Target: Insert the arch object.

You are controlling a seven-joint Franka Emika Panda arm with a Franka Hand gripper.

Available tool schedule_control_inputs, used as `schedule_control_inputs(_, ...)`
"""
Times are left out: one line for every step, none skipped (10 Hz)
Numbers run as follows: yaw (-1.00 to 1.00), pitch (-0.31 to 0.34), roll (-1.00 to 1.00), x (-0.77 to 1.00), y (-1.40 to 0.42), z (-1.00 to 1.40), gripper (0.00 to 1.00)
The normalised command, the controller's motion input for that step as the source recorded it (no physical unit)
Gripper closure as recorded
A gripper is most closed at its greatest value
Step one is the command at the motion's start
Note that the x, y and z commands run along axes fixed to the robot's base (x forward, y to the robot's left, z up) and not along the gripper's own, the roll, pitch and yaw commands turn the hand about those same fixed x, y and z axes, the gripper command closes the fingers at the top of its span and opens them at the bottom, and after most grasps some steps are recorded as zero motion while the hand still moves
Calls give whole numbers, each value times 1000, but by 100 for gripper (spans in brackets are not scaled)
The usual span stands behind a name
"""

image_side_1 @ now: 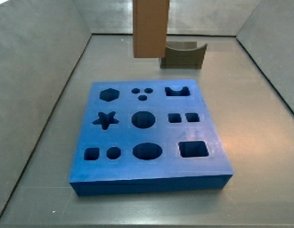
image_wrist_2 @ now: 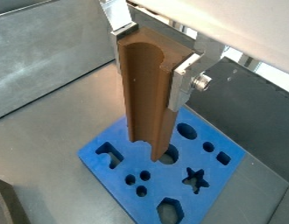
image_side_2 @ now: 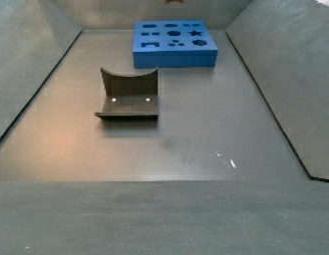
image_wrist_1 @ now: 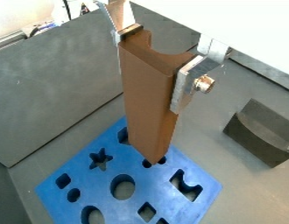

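My gripper [image_wrist_1: 155,59] is shut on the arch object [image_wrist_1: 147,105], a tall orange-brown block with a curved notch in its top end. The silver fingers [image_wrist_1: 186,83] clamp it near that end, and both wrist views show this [image_wrist_2: 151,54]. The block [image_wrist_2: 147,105] hangs upright above the blue board [image_wrist_1: 79,168], its lower end clear of the board's cutouts [image_wrist_2: 117,175]. In a side view the block [image_side_1: 151,31] hangs over the far edge of the board [image_side_1: 126,135], with the gripper out of frame. In a side view the board [image_side_2: 174,60] lies far back and only the block's lower tip shows at the top edge.
A squat dark grey-brown block with a curved notch [image_side_1: 183,55] stands on the grey floor beyond the board; it also shows in a wrist view [image_wrist_1: 262,131] and a side view [image_side_2: 128,97]. Grey walls [image_side_1: 66,53] enclose the floor on the sides.
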Motion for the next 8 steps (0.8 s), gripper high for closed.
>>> schedule_control_inputs(0, 56, 124, 197, 0, -29, 100)
schedule_control_inputs(126, 100, 164, 1000, 246, -140, 100)
schedule_control_inputs(6, 0, 27, 1000, 277, -326, 100)
schedule_control_inputs(0, -9, 6, 1000, 289, -383, 100)
schedule_control_inputs(69, -26, 0, 940, 263, -431, 100)
schedule_control_inputs(149, -57, 21, 817, 217, -406, 100)
schedule_control_inputs(340, -46, 120, 586, 69, -337, 100)
schedule_control_inputs(409, 0, 226, 500, 0, -343, 100)
